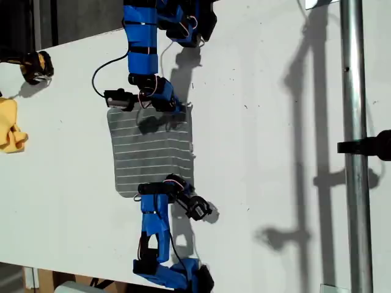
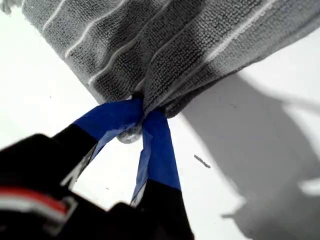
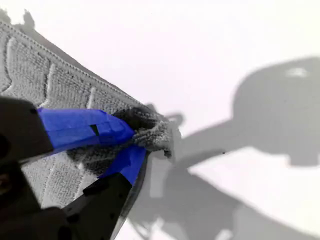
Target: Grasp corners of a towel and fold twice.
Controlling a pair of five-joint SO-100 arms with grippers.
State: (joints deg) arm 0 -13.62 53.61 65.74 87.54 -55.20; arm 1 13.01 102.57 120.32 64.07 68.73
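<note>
Both claws clamped shut on bunched corners: my first gripper [image 2: 142, 117], my second gripper [image 3: 135, 140] pinching grey white-striped microfibre towel [image 1: 151, 149]. Risk: shallow pinch ahead of jaws slips when lifting.

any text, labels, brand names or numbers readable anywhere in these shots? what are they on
None can be read in any view.
The towel shows only thin white stripes, no tag or print.
The claw of my first gripper and the claw of my second gripper are wrapped in plain blue tape, unmarked.
The yellow cloth, the white table and the metal pole carry no visible lettering.
</note>
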